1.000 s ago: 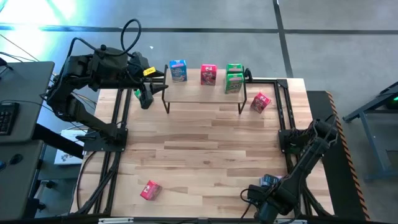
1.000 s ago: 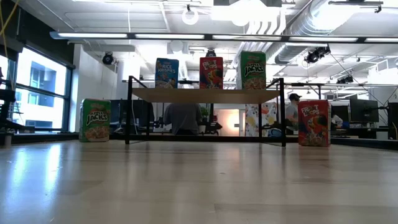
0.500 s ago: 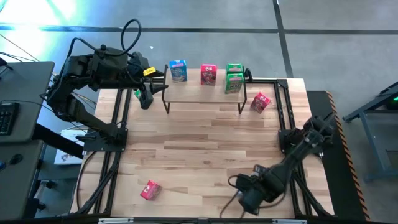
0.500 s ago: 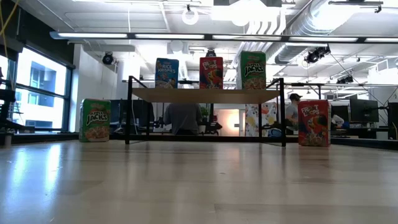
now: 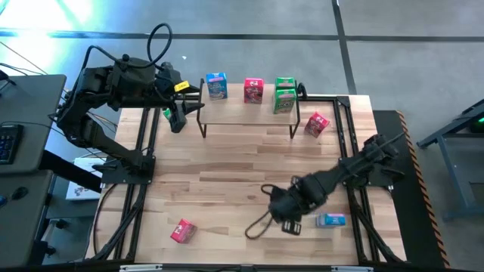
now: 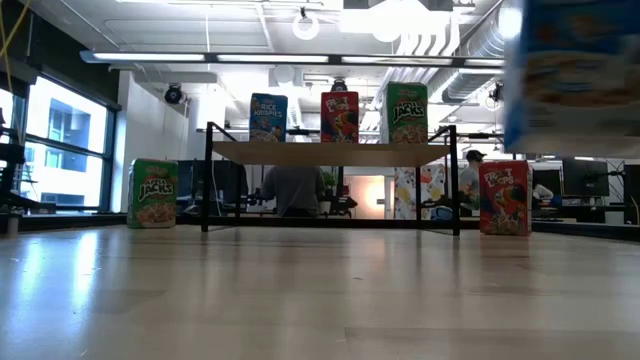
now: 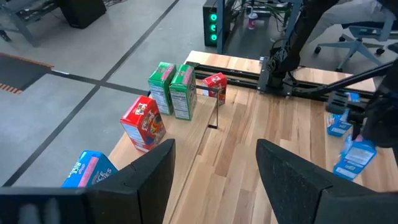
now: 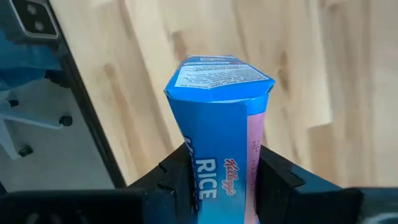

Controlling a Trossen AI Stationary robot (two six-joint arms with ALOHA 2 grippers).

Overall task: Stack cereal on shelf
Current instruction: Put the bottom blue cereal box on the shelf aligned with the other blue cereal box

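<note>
The shelf (image 6: 330, 153) stands at the table's far edge. On it are a blue cereal box (image 5: 216, 85), a pink-red one (image 5: 253, 91) and two green ones (image 5: 285, 94). A green box (image 6: 152, 192) and a pink-red box (image 5: 316, 123) stand on the table beside the shelf. Another pink-red box (image 5: 183, 230) and a blue one (image 5: 330, 220) lie near the front edge. My right gripper (image 5: 290, 217) is over the table's near middle, shut on a blue box (image 8: 217, 124). My left gripper (image 7: 214, 180) waits open at the far left, by the shelf's end. My right gripper pinches the blue box between its two fingers (image 8: 177, 177), near the box's upper end (image 8: 205, 171). The fingers come from above and point down. The box hangs upright below them, its lower end (image 8: 217, 74) toward the table and lifted clear of it (image 6: 570, 75).
Black frame rails (image 5: 349, 128) run along the table's left and right sides. A loose cable loop (image 5: 257, 223) hangs by my right gripper. Bare planks (image 5: 242, 166) lie between the shelf and the near boxes. A person sits in the room behind the shelf (image 6: 293, 190).
My right gripper has gone from the near right corner toward the table's left and middle, rising with the blue box, which now shows in the low view. The other blue box stays lying near the right front. My left arm has kept still.
</note>
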